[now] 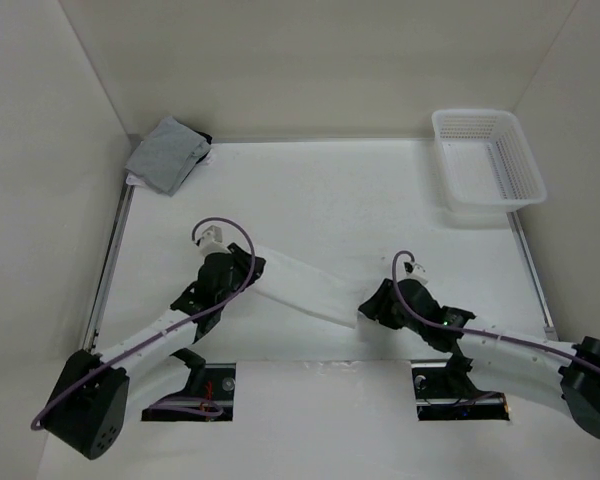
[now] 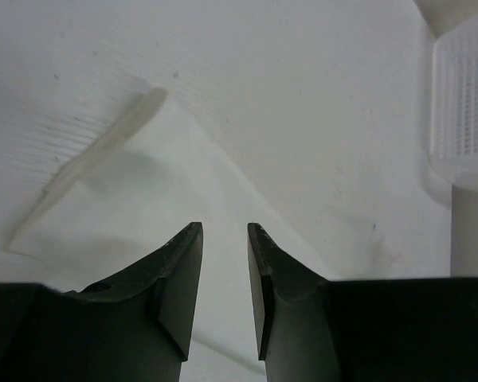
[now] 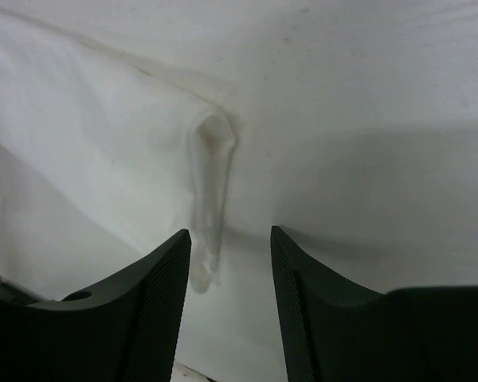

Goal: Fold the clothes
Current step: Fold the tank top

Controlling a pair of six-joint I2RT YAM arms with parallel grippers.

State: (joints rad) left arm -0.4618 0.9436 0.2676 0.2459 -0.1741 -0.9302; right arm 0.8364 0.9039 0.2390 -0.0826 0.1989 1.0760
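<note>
Clothes to fold: one thin white camisole, lying as a long narrow band on the table, slanting between the two arms near the front edge. From the left: a grey folded garment sits in the far corner, well apart. The left gripper is over the band's left end, jaws narrowly parted, holding nothing. The right gripper is at the right end, jaws wider, with a loose ridge of fabric, perhaps a strap, just ahead of them. A white basket stands far right. For a neat next fold, each gripper likely needs to pinch all layers at its end, then lift together
</note>
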